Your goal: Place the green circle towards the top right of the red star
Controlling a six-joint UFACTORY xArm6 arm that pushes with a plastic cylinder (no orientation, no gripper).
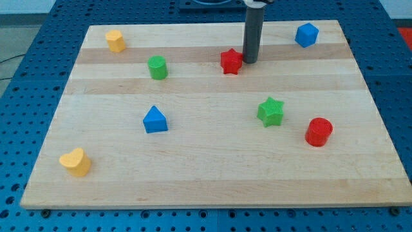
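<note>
Yellow heart (76, 162) nearest btm-left; my tip (249, 61), plain rod w/ nothing held, touches red star (231, 62) at its right

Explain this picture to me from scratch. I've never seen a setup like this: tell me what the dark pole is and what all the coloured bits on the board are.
There is one picture, from one camera looking down at a slant on a wooden board. The dark pole is the end of a robot arm; it has no hand, so it holds nothing and only pushes things with my tip. The tip stands just at the view's right of the red star. Also on the board: a green circle, a green star, a red cylinder, two blue blocks and two yellow blocks.
</note>
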